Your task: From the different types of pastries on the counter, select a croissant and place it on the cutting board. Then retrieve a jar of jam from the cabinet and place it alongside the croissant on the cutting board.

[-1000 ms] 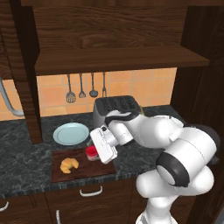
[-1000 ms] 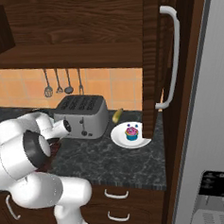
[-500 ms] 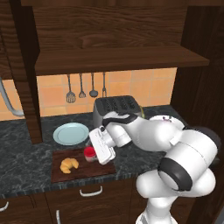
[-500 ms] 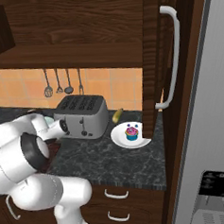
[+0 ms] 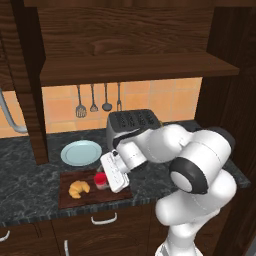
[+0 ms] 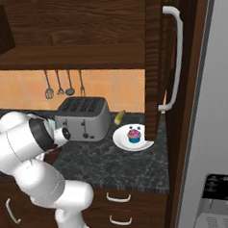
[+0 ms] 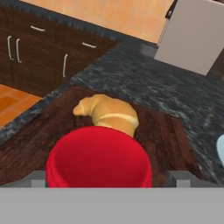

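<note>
On the left of the left base view, the round light blue plate (image 5: 81, 152) is seen on the counter (image 5: 20, 150), and just in front of it lies the cutting board (image 5: 67, 200). The croissant (image 5: 79, 188) rests on the left half of the board, so the first part of the task can be judged done. Just to its right, the jar of jam (image 5: 100, 180) is found over the board, at the tip of the gripper (image 5: 106, 176). In the hand view the jar's red lid (image 7: 99, 161) sits low between the two finger tips, with the croissant (image 7: 107, 112) just beyond it on the board (image 7: 162, 135).

The jar appears to be held, though how tightly the fingers are closed on it cannot be made out, and whether its base already touches the wood cannot be told. What seems to be left is for the jar to be set down and let go beside the croissant, and for the hand to be drawn clear.

Further right, the toaster (image 5: 133, 124) stands behind the arm. In the right base view, the cupcake (image 6: 134, 135) is seen untouched on its white plate (image 6: 121, 139).
</note>
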You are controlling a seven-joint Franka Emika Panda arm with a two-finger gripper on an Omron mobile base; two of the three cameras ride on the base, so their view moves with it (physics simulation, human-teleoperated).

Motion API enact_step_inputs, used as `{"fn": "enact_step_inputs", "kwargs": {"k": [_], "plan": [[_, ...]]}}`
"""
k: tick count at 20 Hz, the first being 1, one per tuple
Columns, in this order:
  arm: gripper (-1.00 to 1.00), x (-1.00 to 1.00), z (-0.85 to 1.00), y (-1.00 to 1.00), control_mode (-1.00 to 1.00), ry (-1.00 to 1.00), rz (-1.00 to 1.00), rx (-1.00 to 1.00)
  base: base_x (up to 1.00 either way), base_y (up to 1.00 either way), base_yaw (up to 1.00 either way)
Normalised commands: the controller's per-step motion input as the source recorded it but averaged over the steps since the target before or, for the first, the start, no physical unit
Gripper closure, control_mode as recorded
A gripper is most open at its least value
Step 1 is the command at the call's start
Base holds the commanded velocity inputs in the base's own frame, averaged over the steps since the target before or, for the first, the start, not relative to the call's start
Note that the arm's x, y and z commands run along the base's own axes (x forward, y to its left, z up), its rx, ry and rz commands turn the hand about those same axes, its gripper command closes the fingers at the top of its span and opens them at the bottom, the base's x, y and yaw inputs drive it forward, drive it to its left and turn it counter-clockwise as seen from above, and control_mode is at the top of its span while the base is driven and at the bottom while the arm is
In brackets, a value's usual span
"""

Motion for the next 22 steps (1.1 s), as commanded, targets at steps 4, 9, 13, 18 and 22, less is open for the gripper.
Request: {"fn": "enact_step_inputs", "kwargs": {"k": [4, 9, 13, 18, 22], "plan": [[1.0, 0.13, -0.29, -0.04, -1.0, -0.02, 0.01, 0.0, 0.0, 0.0, 0.0], [1.0, -0.02, -0.02, -0.12, -1.0, -0.01, 0.0, 0.0, 0.0, 0.0, 0.0], [-1.0, -0.07, 0.01, -0.03, -1.0, 0.0, 0.0, 0.0, 0.0, 0.0, 0.0], [-1.0, 0.0, 0.06, -0.2, -1.0, 0.0, 0.0, 0.0, 0.0, 0.0, 0.0], [-1.0, -0.07, 0.2, -0.23, -1.0, 0.0, 0.0, 0.0, 0.0, 0.0, 0.0]]}}
